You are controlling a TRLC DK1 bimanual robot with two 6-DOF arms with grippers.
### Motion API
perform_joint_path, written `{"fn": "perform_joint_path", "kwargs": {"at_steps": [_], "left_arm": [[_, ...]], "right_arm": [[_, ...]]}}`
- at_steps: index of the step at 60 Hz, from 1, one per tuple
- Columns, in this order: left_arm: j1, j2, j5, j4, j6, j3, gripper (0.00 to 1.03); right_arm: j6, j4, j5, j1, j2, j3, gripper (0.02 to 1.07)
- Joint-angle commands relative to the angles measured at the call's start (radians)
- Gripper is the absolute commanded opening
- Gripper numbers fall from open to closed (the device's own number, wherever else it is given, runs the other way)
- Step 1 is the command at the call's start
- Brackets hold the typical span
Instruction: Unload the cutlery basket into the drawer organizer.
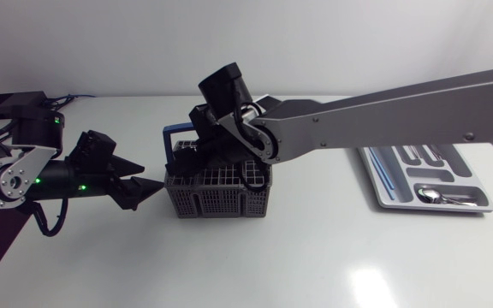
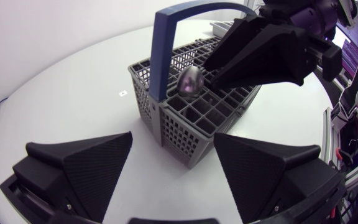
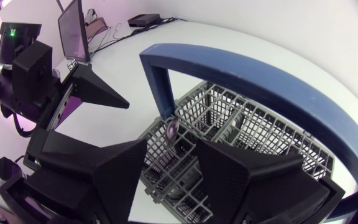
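At table centre, cutlery basket [image 1: 216, 195] standing, spoon [image 2: 190, 81] sticking up inside. Right gripper [image 3: 171, 143] hovering over it, fingers apart, spoon just ahead of gap. Left gripper [image 2: 173, 135] sitting beside basket, fingers spread wide. Drawer organizer [image 1: 383, 195] lying well apart.

- right gripper [image 3: 171, 149] hangs low over the grey mesh basket [image 3: 260, 134], fingers spread;
- a spoon [image 3: 169, 129] stands bowl-up in one compartment, just ahead of the gap between those fingers;
- blue handle [image 3: 247, 74] arches right over the basket;
- left gripper [image 3: 82, 102] sits beyond the basket's end, over the white table [image 3: 229, 37], with a pointed finger aimed at the basket
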Motion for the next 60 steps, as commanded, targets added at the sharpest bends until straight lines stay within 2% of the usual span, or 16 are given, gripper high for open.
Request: {"fn": "perform_joint_path", "kwargs": {"at_steps": [1, 25, 32, 60], "left_arm": [[0.020, -0.014, 0.023, 0.015, 0.029, -0.022, 0.92], [0.043, 0.008, 0.055, 0.037, 0.040, -0.019, 0.92], [0.053, 0.015, 0.066, 0.043, 0.042, -0.021, 0.92], [0.059, 0.027, 0.074, 0.052, 0.051, -0.022, 0.92]], "right_arm": [[0.030, 0.015, 0.005, 0.011, 0.036, 0.030, 0.61], [0.044, 0.038, 0.022, 0.022, 0.085, 0.071, 0.61], [0.046, 0.038, 0.020, 0.028, 0.097, 0.082, 0.57], [0.053, 0.038, 0.030, 0.022, 0.105, 0.086, 0.57]]}}
